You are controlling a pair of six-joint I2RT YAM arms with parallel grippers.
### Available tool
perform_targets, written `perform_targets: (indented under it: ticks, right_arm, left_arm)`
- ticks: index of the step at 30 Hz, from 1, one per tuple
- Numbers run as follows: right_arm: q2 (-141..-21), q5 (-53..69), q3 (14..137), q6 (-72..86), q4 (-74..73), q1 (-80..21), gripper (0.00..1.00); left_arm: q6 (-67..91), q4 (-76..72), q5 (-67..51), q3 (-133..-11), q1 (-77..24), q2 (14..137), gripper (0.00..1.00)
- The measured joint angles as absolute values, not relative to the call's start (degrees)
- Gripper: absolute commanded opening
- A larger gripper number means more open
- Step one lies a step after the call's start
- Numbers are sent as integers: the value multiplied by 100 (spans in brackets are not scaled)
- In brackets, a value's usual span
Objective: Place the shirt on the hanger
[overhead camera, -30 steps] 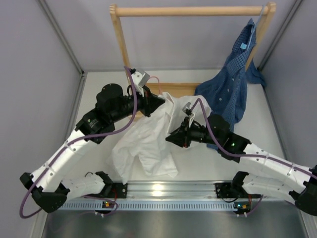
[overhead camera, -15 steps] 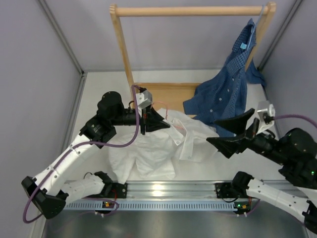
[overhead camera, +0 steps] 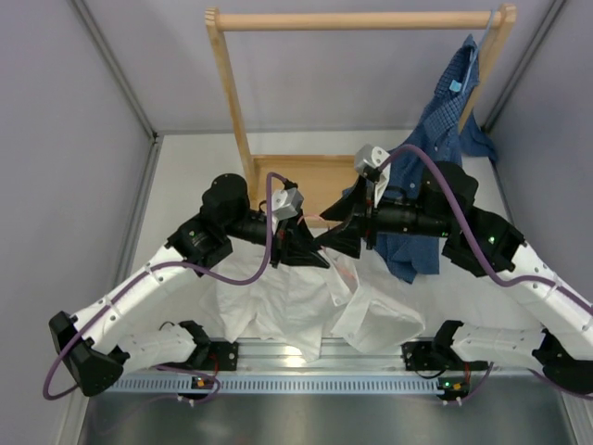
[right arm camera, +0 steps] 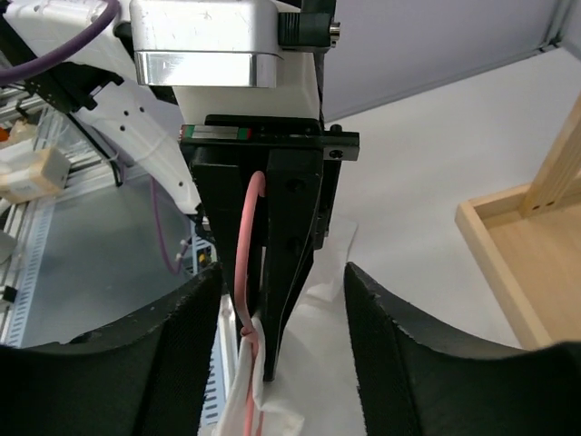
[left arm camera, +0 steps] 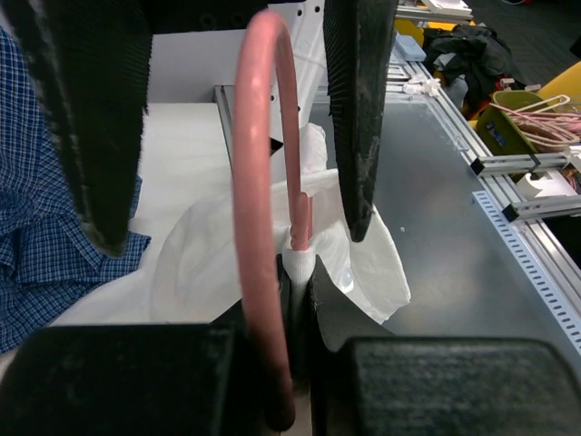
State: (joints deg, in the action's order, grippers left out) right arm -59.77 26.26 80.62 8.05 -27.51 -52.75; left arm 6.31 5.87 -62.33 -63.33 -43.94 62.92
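On the white counter [overhead camera: 185, 185], a wooden rack [overhead camera: 232, 93] stands at the far side. The white shirt [overhead camera: 296, 306] lies crumpled toward the near edge, its upper part lifted to where the two grippers meet tip to tip. A blue checked shirt [overhead camera: 435, 158] hangs from the rack's right end. The left gripper [overhead camera: 315, 252] has its fingers [left arm camera: 118, 381] pressed against the hook of the pink hanger [left arm camera: 252, 182], with white fabric gathered just below the hook. The right gripper [overhead camera: 334, 239] has its fingers [left arm camera: 359, 109] spread, straddling the hook.
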Motion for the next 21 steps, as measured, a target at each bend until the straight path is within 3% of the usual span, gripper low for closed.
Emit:
perform_targets:
  ticks: [1, 2, 4, 7, 8, 10, 11, 15, 21]
  right_arm:
    - [-6014, 2692, 8055, 803, -2735, -5275, 44]
    - [-6027, 2768, 8025, 794, -2670, -5275, 23]
    - [-6020, 2941, 7975, 768, -2567, -5277, 1]
    - [-5970, 3094, 7878, 821, -2401, -5286, 0]
    - [-5929, 3087, 7806, 814, -2314, -5286, 0]
    - [-5802, 2976, 7640, 797, -2180, -5286, 0]
    - [-5704, 2871, 7522, 766, -2126, -5286, 0]
    - [-5349, 2423, 7155, 681, -2097, -5286, 0]
    - [-4899, 1664, 6976, 491, -2206, -5282, 0]
  left_arm:
    - [635, 580, -6263, -6333, -4394, 6292, 0]
    - [652, 576, -6296, -6333, -4394, 6292, 0]
    - [681, 558, -6322, -6333, -4392, 6292, 0]
    - [703, 552, -6252, -6331, -4386, 6296, 1]
    - [685, 561, -6193, -6337, -4388, 6294, 30]
    - [587, 593, -6038, -6357, -4392, 6294, 69]
    - [554, 624, -5918, -6386, -4392, 6285, 98]
    - [548, 760, -5022, -6534, -4394, 6152, 98]
    - [384, 1192, -2335, -6700, -4399, 5297, 98]
